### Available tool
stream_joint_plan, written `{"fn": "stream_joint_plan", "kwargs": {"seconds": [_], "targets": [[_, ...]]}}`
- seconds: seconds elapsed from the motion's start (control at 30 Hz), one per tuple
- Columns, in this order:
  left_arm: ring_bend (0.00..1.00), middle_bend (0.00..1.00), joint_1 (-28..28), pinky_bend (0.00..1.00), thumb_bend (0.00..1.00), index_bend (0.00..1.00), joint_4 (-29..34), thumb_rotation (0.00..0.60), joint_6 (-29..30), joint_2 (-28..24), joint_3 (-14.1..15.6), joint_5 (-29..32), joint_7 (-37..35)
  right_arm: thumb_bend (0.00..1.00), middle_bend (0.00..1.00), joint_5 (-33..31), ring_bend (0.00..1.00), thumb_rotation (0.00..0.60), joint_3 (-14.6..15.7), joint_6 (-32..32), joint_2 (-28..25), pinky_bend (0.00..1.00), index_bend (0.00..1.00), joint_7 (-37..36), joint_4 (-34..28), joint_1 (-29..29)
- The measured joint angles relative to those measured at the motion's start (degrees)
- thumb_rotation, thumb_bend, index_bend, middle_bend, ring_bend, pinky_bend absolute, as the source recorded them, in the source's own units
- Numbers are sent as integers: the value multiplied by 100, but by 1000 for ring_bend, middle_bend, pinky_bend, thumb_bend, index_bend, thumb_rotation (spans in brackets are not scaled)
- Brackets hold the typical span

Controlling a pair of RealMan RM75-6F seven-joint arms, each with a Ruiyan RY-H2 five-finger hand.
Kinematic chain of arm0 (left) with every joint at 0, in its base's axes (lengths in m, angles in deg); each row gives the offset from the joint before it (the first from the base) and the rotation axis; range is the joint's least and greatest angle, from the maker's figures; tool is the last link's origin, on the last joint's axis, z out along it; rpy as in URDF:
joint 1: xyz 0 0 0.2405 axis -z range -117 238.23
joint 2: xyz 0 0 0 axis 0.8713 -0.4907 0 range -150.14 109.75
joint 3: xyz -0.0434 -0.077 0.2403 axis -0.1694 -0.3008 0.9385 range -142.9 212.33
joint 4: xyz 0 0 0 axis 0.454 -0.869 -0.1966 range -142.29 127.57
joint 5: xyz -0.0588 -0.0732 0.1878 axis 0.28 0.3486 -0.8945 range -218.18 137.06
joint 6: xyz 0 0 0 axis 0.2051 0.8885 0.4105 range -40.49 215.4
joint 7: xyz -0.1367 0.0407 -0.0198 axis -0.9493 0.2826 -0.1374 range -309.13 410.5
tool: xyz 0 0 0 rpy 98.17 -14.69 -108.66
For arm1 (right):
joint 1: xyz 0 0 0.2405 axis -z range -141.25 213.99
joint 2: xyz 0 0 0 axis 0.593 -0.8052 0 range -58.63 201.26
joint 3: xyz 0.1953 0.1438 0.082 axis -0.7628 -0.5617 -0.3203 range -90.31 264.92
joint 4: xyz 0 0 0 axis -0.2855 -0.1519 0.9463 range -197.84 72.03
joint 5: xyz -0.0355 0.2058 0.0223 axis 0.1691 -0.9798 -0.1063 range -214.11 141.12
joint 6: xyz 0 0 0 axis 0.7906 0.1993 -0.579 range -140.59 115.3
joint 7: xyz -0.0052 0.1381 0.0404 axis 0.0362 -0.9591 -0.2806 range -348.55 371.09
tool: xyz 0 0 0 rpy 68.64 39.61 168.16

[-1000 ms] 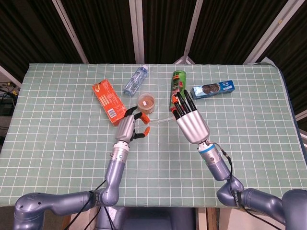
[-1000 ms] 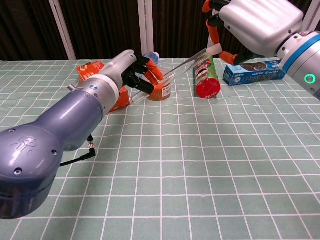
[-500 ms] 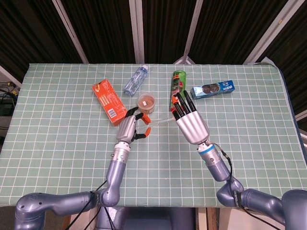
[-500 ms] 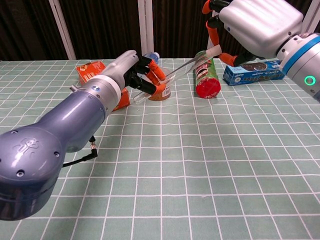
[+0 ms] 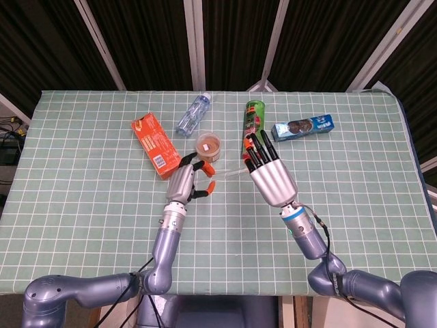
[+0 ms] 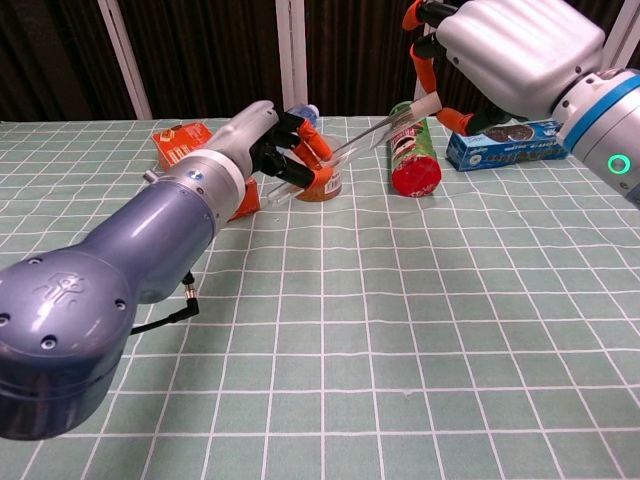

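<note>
A thin clear plastic tube (image 6: 365,138) runs slantwise between my two hands above the table; in the head view this tube (image 5: 231,173) is faint. My left hand (image 5: 187,182) (image 6: 268,148) pinches its lower end just in front of a small cup (image 5: 208,145) (image 6: 328,184) with brown contents. My right hand (image 5: 271,173) (image 6: 505,52) is raised higher and pinches the tube's upper end, with its dark fingers over a green chips can (image 5: 253,120) (image 6: 412,154) lying on its side.
An orange box (image 5: 154,145) (image 6: 178,139) lies left of the cup. A water bottle (image 5: 193,115) (image 6: 304,113) lies behind it. A blue cookie box (image 5: 304,127) (image 6: 506,143) sits right of the can. The green checked cloth (image 5: 89,191) covers the table.
Both hands have barely shifted; the right hand drifted slightly toward the can. The clear tube stays held between them.
</note>
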Motion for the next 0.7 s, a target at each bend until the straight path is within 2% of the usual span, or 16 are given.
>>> {"fn": "stream_joint_plan", "kwargs": {"seconds": [0.43,0.57,0.7], "targets": [[82,485,30,0,678,527,-31,600,-9,6,-20,-49,-22,420,205,-8,86,600,2,3,2,0,594,16,-9,9],[82,485,26,0,679,527,-31,600,-3,5,-16,-69,-39,420,179,-20,51,600,4,8,-18,0,411,33,-37,23],[82,485,10,0,678,529,-19,600,18,-1,3,-136,-90,420,83,-113,10,600,-6,31,-71,0,174,171,-132,71]]}}
